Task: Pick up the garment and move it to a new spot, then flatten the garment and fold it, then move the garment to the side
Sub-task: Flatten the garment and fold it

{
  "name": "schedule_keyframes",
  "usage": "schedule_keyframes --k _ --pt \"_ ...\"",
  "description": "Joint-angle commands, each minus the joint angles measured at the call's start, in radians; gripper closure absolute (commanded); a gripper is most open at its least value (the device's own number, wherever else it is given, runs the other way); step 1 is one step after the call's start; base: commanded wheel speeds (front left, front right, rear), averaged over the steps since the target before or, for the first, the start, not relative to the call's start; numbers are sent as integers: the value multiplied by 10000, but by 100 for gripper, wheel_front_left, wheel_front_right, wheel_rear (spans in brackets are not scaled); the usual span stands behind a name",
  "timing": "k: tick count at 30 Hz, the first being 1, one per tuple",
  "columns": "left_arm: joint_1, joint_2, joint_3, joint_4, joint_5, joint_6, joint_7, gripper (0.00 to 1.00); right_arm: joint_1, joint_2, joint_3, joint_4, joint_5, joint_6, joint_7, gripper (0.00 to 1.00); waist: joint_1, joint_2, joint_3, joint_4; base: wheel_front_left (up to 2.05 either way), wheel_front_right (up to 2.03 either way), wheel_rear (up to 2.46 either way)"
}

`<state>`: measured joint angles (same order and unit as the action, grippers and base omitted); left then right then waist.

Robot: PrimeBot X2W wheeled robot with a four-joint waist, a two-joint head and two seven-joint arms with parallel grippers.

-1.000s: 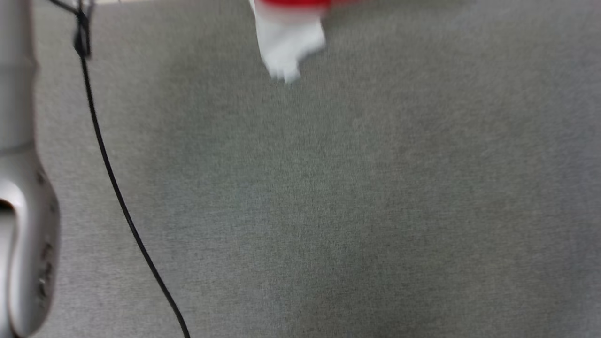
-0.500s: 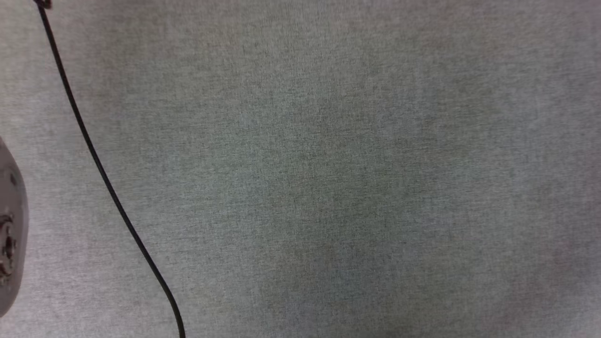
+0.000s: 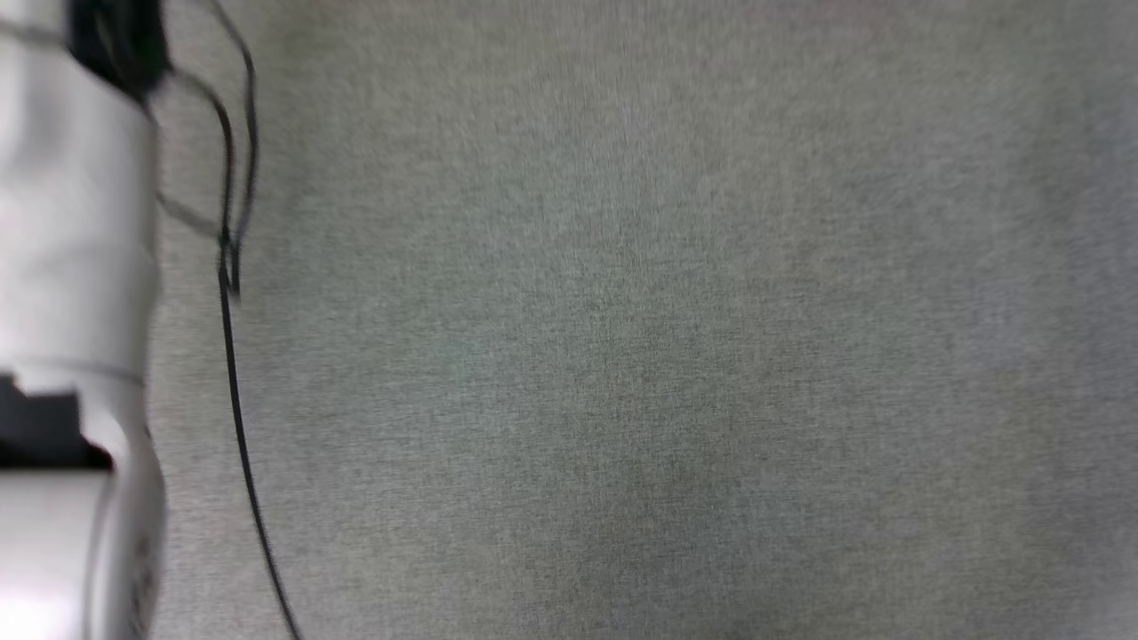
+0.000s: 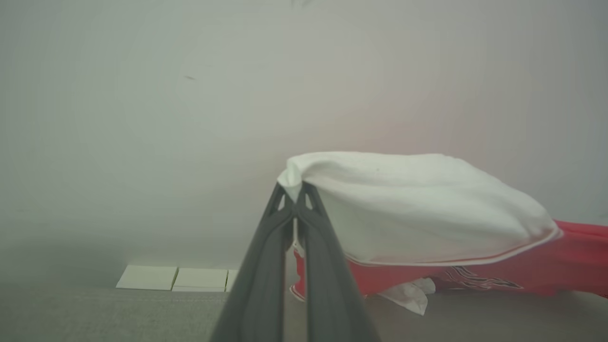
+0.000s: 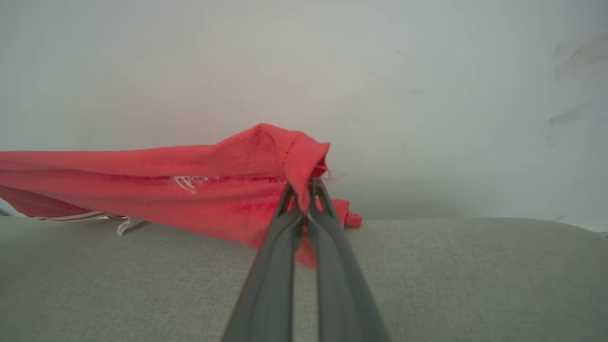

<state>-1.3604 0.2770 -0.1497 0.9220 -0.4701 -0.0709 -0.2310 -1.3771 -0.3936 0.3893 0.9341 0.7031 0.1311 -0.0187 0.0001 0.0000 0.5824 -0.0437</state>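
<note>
Clenched shut at the left claw [image 4: 295, 197], tips pinching a puckered corner of the shirt [image 4: 418, 209] at its white sleeve. Billowing away from there toward 3 o'clock in the left wrist view, white on top, red with dark lettering below, hanging just above the grey cloth surface [image 4: 95, 313]. Clenched likewise at the right claw [image 5: 304, 190], nipping a red corner, with the rest stretched off toward 9 o'clock in the right wrist view. Sagging low at 6 o'clock there, perhaps brushing the surface, though too blurred to say.

Changed over the last second: gone from the head view's 12 o'clock edge, the white sleeve and red strip that showed there before. Now just bare grey surface, a black cable [image 3: 236, 391] trailing from 11 down to 7 o'clock, and a pale forearm [image 3: 71, 222] looming larger at 9 o'clock. Shifted as a whole picture, so best read as the head camera swinging, not only the shirt travelling.

Taken to mean: lifted and spread between both claws, mid-carry toward a new spot. Not yet laid down, flattened or folded.

Farther out, at 7 o'clock in the left wrist view, a row of pale blocks [image 4: 175, 278] below a plain wall [image 4: 142, 95].
</note>
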Motion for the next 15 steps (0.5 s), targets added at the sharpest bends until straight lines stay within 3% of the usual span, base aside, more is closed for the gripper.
schedule_keyframes --k 1,10,15 --pt "581 -19 58 65 -85 -75 -121 100 542 -112 163 65 170 -7 -170 100 -1 0 -719 111 0 0 0" --pt "4321 -13 366 -434 -461 -307 -345 100 3801 -195 1281 -116 1084 -10 -931 100 -1 0 -2897 233 0 0 0" --pt "6451 83 739 -1242 -648 -193 -360 100 5406 -235 1744 -367 1384 -12 -1290 100 -1 0 -3910 211 0 0 0"
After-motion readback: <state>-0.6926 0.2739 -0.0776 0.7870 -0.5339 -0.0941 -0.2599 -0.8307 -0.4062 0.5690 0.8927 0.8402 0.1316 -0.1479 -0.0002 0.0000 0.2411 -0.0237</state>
